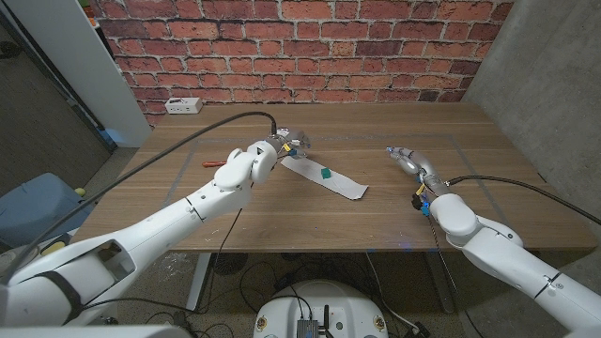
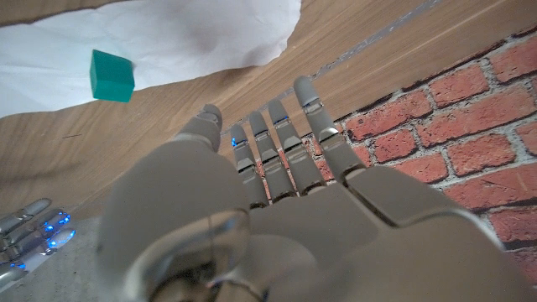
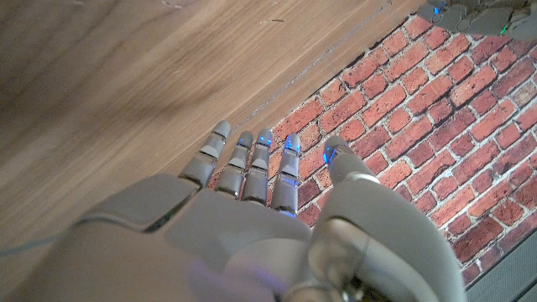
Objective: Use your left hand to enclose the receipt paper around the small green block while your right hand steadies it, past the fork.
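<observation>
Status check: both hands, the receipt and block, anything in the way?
Left hand open at the receipt paper's far end, holding nothing. Right hand open, off to the side. Small green block sits on the paper, unwrapped. Nothing blocking.

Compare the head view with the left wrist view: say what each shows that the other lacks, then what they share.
Head view alone: the whole receipt paper as a strip on the table, a white power strip at the far edge, and a red item by the left arm. Left wrist view alone: the left hand close up, fingers straight, holding nothing. Both: the small green block on the paper, the right hand, open, and the brick wall.
</observation>
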{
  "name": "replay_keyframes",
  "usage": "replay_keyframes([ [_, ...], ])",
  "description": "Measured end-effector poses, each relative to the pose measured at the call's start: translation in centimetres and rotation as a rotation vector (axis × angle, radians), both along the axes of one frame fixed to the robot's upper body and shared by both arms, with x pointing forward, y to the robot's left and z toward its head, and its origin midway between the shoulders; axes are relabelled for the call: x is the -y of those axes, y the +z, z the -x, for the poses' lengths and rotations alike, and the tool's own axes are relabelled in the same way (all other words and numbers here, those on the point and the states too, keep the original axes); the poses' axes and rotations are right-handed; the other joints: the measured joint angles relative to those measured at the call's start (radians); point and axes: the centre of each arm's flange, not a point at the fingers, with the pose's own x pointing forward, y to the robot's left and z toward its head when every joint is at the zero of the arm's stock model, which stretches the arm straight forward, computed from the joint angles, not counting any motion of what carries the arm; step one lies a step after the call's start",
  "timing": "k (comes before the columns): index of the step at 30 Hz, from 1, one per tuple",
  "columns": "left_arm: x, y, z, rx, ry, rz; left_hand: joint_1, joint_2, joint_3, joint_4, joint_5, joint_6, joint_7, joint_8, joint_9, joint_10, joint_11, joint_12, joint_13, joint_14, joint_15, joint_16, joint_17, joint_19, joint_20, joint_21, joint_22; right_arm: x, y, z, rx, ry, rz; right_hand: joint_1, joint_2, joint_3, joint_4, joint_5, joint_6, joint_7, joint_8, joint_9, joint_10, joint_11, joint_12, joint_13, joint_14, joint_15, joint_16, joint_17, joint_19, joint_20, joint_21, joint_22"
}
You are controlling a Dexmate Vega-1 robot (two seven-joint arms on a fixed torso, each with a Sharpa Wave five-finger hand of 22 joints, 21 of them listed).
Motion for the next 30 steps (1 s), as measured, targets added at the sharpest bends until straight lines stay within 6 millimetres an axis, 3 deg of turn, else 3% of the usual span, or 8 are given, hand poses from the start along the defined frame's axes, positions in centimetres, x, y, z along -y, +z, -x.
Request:
replay_keyframes([
  [6, -0.7, 0.1, -0.1, 0.01, 0.077, 0.05, -0.025, -0.011, -0.004, 0.004, 0.0, -0.02, -0.005, -0.003, -0.005, 0.0, 0.0, -0.004, -0.004, 0.014, -0.003, 0.0, -0.009, 0.017, -0.006, 0.0, 0.0, -1.2, 0.5, 0.5, -0.025, -0.039, 0.109, 0.054, 0.003, 0.025, -0.017, 0.007, 0.047, -0.024, 0.0, 0.0, 0.014, -0.033, 0.0, 0.0, -0.001, -0.009, 0.0, -0.003, 0.0, 0.0, -0.004, 0.0],
  [14, -1.6, 0.6, -0.5, -0.005, 0.171, 0.112, -0.062, -0.041, -0.014, 0.014, -0.003, -0.036, 0.003, -0.003, -0.005, -0.007, 0.007, -0.016, -0.009, 0.034, -0.003, 0.0, -0.027, 0.06, -0.013, 0.004, -0.005, -2.7, 0.6, 0.9, -0.047, -0.112, 0.259, 0.175, -0.008, 0.066, -0.035, 0.007, 0.15, -0.042, 0.008, 0.0, 0.055, -0.063, -0.002, -0.003, 0.026, -0.038, 0.006, -0.003, 0.025, -0.017, -0.005, -0.003],
  [23, -2.2, 1.2, -1.2, -0.063, 0.25, 0.174, -0.088, -0.057, -0.026, 0.01, -0.006, -0.044, 0.012, -0.003, -0.005, 0.01, 0.016, -0.02, -0.017, 0.084, -0.012, 0.013, -0.052, 0.128, -0.035, 0.014, -0.005, -4.6, 1.0, 1.4, -0.041, -0.174, 0.399, 0.31, -0.029, 0.075, -0.035, -0.007, 0.255, -0.058, 0.017, 0.0, 0.144, -0.127, 0.008, 0.0, 0.072, -0.035, 0.048, 0.02, 0.052, -0.041, -0.005, -0.001],
  [30, -2.6, 1.4, -1.6, -0.097, 0.316, 0.207, -0.094, -0.063, -0.029, 0.007, -0.006, -0.053, 0.021, -0.003, -0.009, 0.02, 0.026, -0.02, -0.022, 0.103, -0.015, 0.017, -0.065, 0.152, -0.048, 0.014, -0.005, -5.7, 1.3, 1.9, -0.032, -0.212, 0.477, 0.393, -0.03, 0.075, -0.035, -0.009, 0.335, -0.07, 0.025, 0.0, 0.217, -0.157, 0.016, 0.0, 0.095, -0.037, 0.081, 0.047, 0.066, -0.056, 0.0, 0.0],
])
